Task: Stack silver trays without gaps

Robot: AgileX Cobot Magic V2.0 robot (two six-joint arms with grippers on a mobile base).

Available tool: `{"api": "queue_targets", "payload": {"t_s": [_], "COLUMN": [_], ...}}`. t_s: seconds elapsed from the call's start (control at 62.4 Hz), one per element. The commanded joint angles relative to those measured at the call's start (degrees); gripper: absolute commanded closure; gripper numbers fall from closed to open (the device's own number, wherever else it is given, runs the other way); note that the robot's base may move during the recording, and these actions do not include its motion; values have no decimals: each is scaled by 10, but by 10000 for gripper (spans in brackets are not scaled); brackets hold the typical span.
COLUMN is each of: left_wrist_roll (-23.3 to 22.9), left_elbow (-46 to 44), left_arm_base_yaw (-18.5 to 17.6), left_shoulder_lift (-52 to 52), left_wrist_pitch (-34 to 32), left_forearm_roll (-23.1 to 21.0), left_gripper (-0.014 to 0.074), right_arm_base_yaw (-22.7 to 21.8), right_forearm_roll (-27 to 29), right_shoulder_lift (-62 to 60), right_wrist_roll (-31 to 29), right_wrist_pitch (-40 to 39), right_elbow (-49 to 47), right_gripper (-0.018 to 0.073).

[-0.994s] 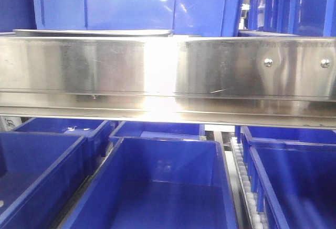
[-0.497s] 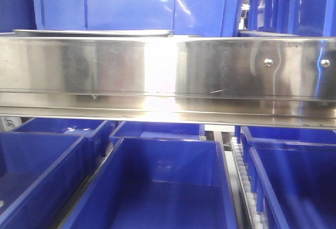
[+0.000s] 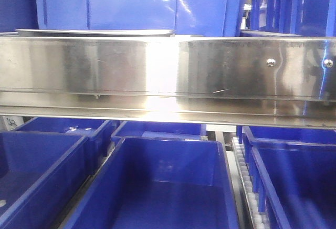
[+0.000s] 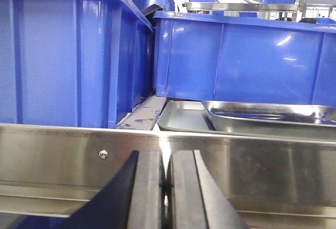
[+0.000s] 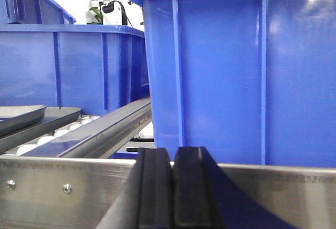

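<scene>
Two trays (image 4: 273, 114) sit on the shelf behind the rail (image 4: 79, 155), one tilted atop the other, before a bin (image 4: 241, 61). Both grippers' jaws are closed, empty. Front view has shifted slightly since earlier

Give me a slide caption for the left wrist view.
Shut left gripper before the steel rail; two silver trays beyond it.

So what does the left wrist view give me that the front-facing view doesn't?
Only the left wrist view shows the left gripper, jaws shut on nothing, and the two silver trays, the upper one sitting askew in the lower.

Only the front-facing view shows the open blue bins on the level below the shelf rail.

Both show the rail, blue bins standing behind it, and a tray edge.
</scene>
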Motion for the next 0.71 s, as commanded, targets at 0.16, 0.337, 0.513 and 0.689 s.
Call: {"api": "queue_targets", "payload": {"t_s": [0.16,0.337,0.513,0.689], "left_wrist_roll": [0,0,0,0], "left_elbow": [-2,-2,-2,-2], "left_arm_base_yaw": [1,1,1,1], "left_shoulder_lift": [-3,-3,-3,-3], "left_wrist_pitch": [-5,-5,-5,-5], "left_forearm_roll": [0,0,0,0], "left_gripper": [592,592,592,592], "right_arm_base_yaw": [-2,-2,-2,-2], "right_forearm_roll": [164,350,350,350], "right_shoulder_lift": [-2,-2,-2,-2], "right_wrist_roll": [-185,-411,-413,-413], "right_wrist_pitch": [8,10,10,3], "right_elbow": [0,0,0,0], "right_gripper": [637,637,637,637]}}
